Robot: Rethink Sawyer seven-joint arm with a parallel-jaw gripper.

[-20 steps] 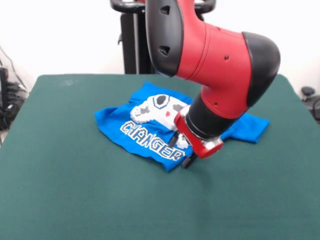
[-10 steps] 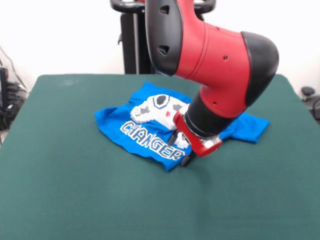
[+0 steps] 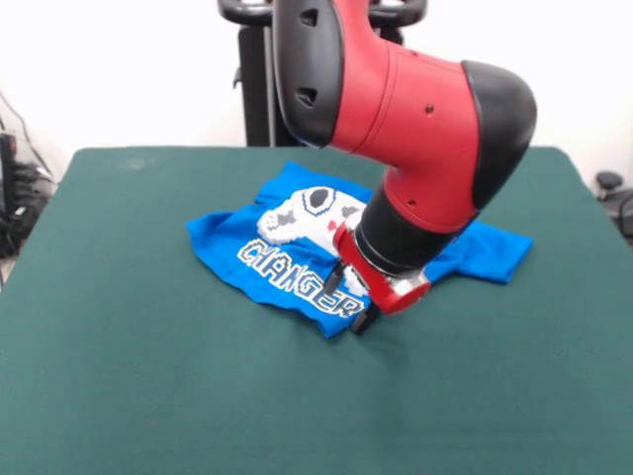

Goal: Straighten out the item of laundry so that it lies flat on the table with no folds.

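On one green table, one rumpled blue shirt, one pincer, seemingly open, astride its hem.

Looks like a robotics lab or test room. Shown by the big red and black arm reaching down from a black pedestal at the far edge of a counter covered in plain dark green cloth. Bare white wall behind, with loose cables and dark gear at the left edge. Nothing homely except a blue shirt laid out under the arm.
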